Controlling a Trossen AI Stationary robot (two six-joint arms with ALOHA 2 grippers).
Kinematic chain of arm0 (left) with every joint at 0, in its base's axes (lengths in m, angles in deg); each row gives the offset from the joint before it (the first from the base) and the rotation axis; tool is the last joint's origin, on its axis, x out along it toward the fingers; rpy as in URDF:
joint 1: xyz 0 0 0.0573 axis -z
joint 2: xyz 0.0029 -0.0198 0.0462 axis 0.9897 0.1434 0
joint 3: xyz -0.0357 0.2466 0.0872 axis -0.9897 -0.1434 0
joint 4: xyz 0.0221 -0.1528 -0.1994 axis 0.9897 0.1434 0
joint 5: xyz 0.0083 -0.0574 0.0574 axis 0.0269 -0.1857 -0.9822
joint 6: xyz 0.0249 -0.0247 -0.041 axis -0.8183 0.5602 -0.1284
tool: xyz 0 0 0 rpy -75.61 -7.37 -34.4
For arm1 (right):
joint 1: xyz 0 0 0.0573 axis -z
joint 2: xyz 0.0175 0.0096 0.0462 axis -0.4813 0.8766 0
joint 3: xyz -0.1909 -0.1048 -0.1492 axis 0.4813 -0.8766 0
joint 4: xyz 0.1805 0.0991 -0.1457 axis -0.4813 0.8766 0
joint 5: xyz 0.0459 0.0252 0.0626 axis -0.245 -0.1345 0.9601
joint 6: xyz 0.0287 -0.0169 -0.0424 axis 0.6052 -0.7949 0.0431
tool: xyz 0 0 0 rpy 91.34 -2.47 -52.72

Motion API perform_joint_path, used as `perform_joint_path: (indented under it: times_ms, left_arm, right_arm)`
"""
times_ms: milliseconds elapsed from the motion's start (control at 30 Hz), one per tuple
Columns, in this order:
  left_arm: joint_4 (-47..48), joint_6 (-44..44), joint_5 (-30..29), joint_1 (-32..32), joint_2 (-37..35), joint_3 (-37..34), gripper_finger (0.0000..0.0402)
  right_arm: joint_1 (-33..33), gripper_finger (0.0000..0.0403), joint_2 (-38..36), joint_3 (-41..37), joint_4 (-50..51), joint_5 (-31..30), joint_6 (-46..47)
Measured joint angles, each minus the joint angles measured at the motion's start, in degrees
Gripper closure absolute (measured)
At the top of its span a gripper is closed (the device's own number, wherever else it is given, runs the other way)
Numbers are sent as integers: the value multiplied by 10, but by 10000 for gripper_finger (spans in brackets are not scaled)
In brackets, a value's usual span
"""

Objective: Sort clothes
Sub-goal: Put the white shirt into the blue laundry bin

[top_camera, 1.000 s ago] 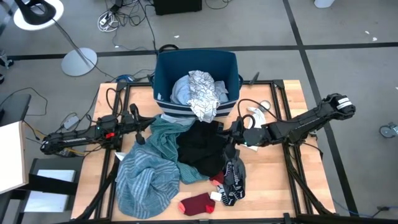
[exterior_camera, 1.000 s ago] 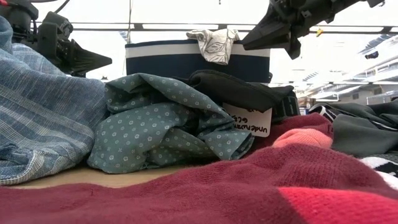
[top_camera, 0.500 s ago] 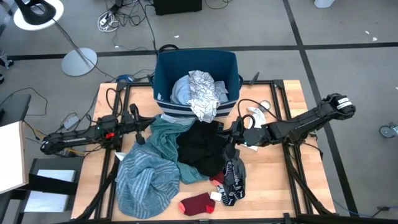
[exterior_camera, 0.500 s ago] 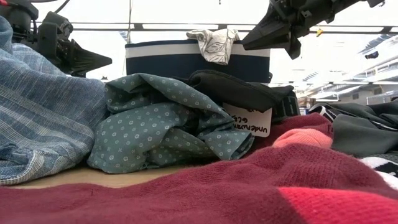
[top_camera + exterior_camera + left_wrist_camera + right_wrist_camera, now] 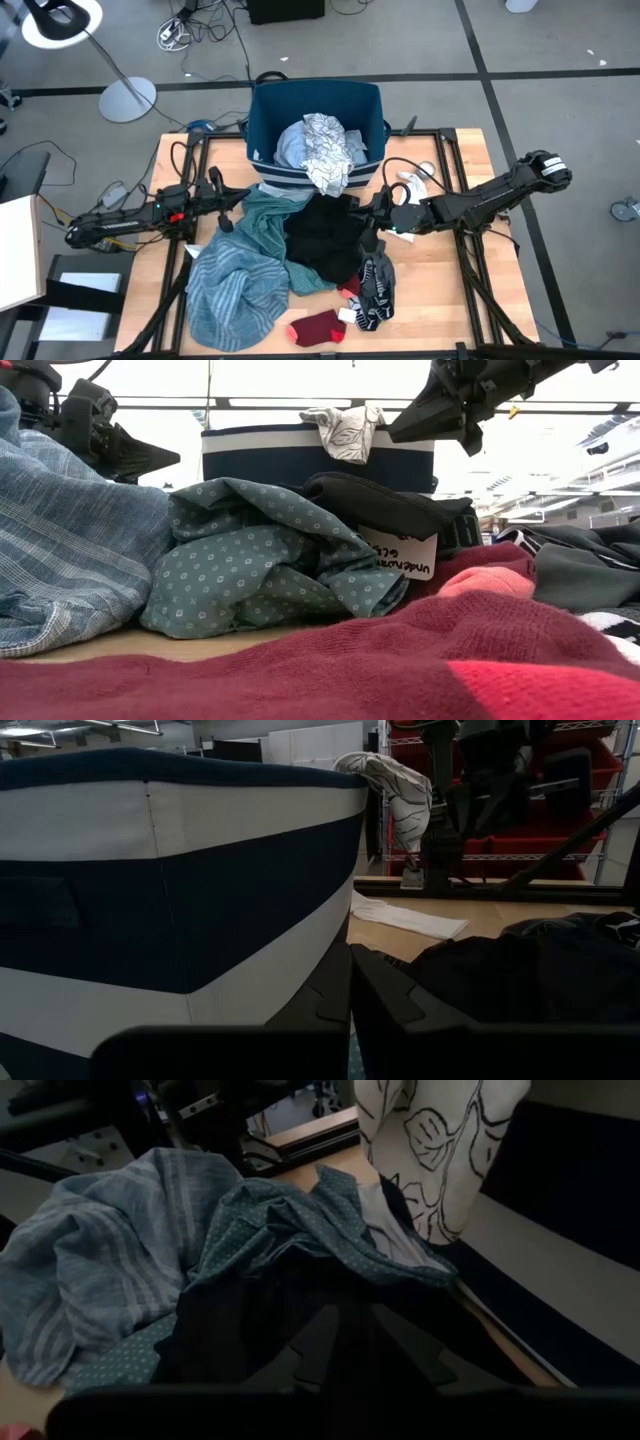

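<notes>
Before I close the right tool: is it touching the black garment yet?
No. The high view puts the right tool at the black garment's edge; the low view shows it raised, with a plain gap between them.

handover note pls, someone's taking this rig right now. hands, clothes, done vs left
Left hand: shut, empty, by the bin's front left corner.
Right hand: nearly shut, unclear if holding anything, at the right edge of the black garment.
In the bin: white patterned cloth draped over the front rim, light blue piece beside it.
On the table: teal striped garment, dotted teal garment, black garment, dark patterned socks, red sock.
Left to do: most of the pile remains unsorted.
</notes>
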Motion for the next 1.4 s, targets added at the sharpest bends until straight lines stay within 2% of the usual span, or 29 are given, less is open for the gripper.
perform_joint_path:
  times_ms: [433,833,967,1167,1400]
  left_arm:
    - [0,0,0,0,0,0,389]
    - [0,0,0,0,0,0,389]
    - [0,0,0,0,0,0,389]
    - [0,0,0,0,0,0,389]
    - [-1,0,0,0,0,0,389]
  right_arm:
    - [1,343,0,0,-19,0,0]
    - [27,343,0,0,-7,0,0]
    - [45,342,1,0,-1,36,0]
    - [63,325,52,1,-5,83,-3]
    - [73,287,139,12,-48,115,-4]
